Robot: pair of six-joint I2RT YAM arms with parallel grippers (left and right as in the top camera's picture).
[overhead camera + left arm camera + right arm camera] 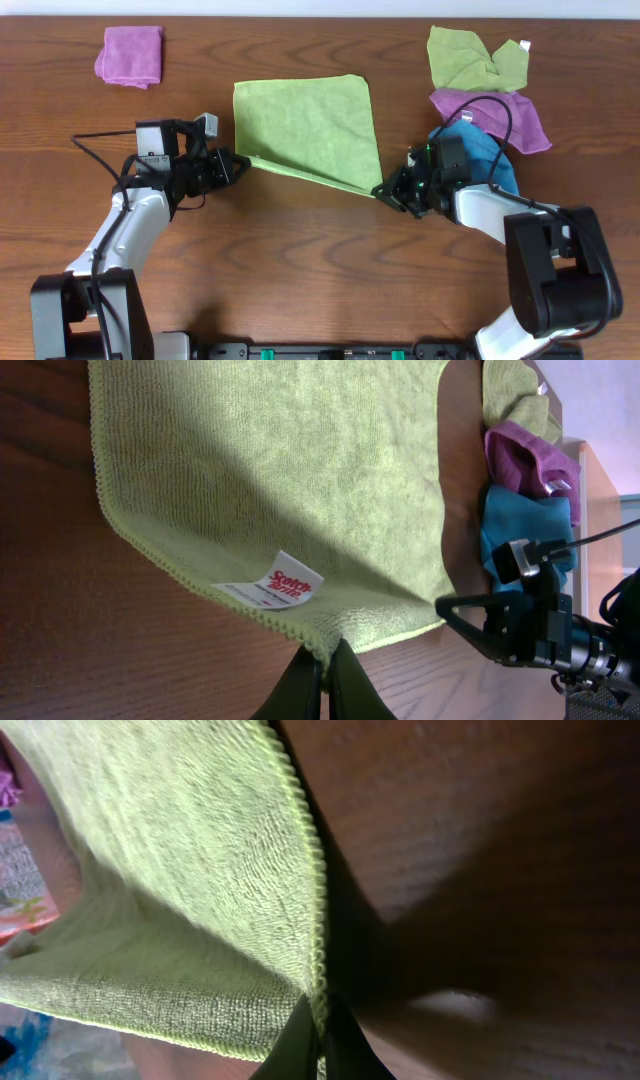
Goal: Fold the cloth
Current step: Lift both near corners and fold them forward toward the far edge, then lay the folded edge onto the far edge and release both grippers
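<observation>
A light green cloth (308, 125) lies spread on the wooden table, its near edge lifted. My left gripper (240, 162) is shut on its near left corner; the left wrist view shows the cloth (280, 470) with a white label (285, 585) just beyond my fingers (325, 670). My right gripper (385, 190) is shut on the near right corner; the right wrist view shows the cloth's hem (200, 870) held between my fingers (318, 1035).
A folded purple cloth (130, 55) lies at the back left. At the back right lie a crumpled green cloth (470, 55), a purple cloth (500, 115) and a blue cloth (490, 160) by my right arm.
</observation>
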